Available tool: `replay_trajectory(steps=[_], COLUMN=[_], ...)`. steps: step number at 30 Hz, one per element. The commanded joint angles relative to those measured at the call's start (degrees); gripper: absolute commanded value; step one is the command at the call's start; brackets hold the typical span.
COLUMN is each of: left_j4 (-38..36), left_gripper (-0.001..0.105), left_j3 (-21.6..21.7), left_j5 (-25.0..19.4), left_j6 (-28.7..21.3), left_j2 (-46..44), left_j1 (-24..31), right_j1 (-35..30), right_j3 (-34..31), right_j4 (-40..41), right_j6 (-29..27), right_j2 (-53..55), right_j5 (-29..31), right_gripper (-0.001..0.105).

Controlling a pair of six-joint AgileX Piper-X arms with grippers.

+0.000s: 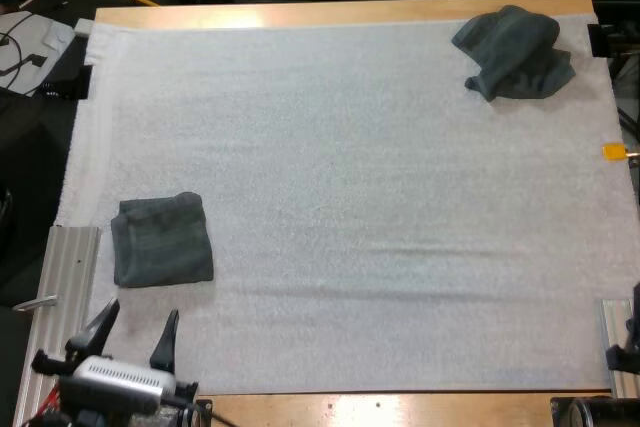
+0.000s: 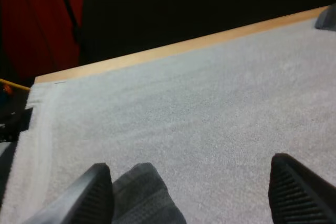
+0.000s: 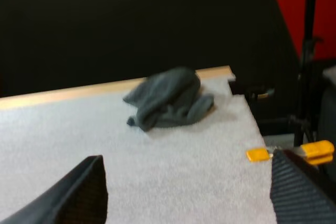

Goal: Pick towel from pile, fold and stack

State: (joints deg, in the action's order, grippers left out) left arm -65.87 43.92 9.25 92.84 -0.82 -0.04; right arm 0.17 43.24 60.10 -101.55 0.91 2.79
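No text, label or number can be read anywhere (towels and mat included).

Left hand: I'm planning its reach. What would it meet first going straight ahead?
Probably the folded towel, lying just ahead of the left hand; depth is unclear.

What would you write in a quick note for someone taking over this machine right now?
Left gripper: open, empty, just short of the folded towel near the left edge of the mat.
Right gripper: open, empty, facing the crumpled towel at the mat's far right corner.
Done: one towel lies folded.
Left: pick up the crumpled towel, fold it, stack it on the folded one.
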Motion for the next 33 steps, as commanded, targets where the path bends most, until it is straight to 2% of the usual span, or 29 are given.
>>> replay_trajectory(steps=[1,7,16,33], left_j4=[2.81,3.13,3.6,4.01], left_gripper=[0.06,0.06,0.06,0.06], left_j3=[-3.7,-8.63,-11.99,-12.17], left_j5=[-0.38,-0.35,-0.02,0.03], left_j6=[0.63,0.68,0.37,0.48], left_j2=[-8.08,-8.16,-8.18,-7.73], left_j1=[-0.19,-0.25,-0.05,-0.05], right_j1=[-0.28,-0.4,-0.24,-0.19], right_j3=[-3.14,-7.12,-11.34,-13.18], right_j4=[-1.32,-0.45,-0.56,-1.14], right_j6=[-0.2,-0.2,0.24,0.57], right_j2=[2.47,2.05,2.3,2.12], right_j5=[-0.32,-0.51,0.23,0.21], right_gripper=[0.064,0.064,0.064,0.064])
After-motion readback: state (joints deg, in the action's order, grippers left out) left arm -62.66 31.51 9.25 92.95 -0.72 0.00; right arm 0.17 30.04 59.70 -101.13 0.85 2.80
